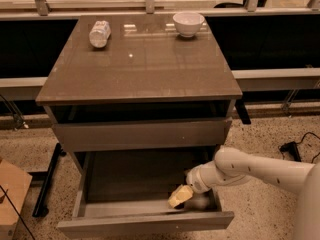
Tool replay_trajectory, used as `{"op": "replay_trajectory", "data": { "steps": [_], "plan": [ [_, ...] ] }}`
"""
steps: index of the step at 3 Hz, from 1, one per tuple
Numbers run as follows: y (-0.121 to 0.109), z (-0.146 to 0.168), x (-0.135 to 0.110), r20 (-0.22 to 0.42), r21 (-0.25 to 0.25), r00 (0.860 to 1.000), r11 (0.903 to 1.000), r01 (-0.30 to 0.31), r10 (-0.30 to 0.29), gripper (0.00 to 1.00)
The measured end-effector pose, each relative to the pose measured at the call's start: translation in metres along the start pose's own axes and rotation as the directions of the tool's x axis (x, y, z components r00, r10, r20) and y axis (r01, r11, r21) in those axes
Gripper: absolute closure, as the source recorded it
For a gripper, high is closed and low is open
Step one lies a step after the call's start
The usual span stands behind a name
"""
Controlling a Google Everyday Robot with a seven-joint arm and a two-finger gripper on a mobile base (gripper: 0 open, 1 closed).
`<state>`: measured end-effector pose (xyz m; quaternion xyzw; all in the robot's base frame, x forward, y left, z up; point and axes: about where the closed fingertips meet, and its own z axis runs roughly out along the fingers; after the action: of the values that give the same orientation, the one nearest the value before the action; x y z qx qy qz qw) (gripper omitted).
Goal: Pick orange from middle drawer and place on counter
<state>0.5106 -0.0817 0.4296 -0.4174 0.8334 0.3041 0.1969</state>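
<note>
**Claw down in the drawer, orange out of sight**

My claw (180, 196) sits low in the open middle drawer (131, 180), at the lower centre-right of the frame, close to the drawer's front wall and its right side. I cannot tell whether it is wide, narrow or holding anything. I cannot see the orange either. My judgement is that it lies under or behind my claw, since the rest of the drawer floor shows none.

The risks start there. If I lift without a true grip, the fruit could stay behind or roll along the dark floor toward the back, under the closed drawer above, where it is harder to reach. Rising too steeply could knock my wrist or the fruit against that upper drawer front. On the bench (140, 69) in the upper half of the frame, a white bowl (188, 23) and a lying bottle (99, 33) stand near the far edge. A round fruit set down carelessly on that glossy top may roll off.
</note>
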Motion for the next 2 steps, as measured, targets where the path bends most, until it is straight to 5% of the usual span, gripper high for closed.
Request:
{"op": "replay_trajectory", "data": {
  "steps": [2],
  "plan": [
    [-0.014, 0.019, 0.024, -0.047, 0.068, 0.996, 0.9951, -0.071, 0.075, 0.41]
  ]
}}
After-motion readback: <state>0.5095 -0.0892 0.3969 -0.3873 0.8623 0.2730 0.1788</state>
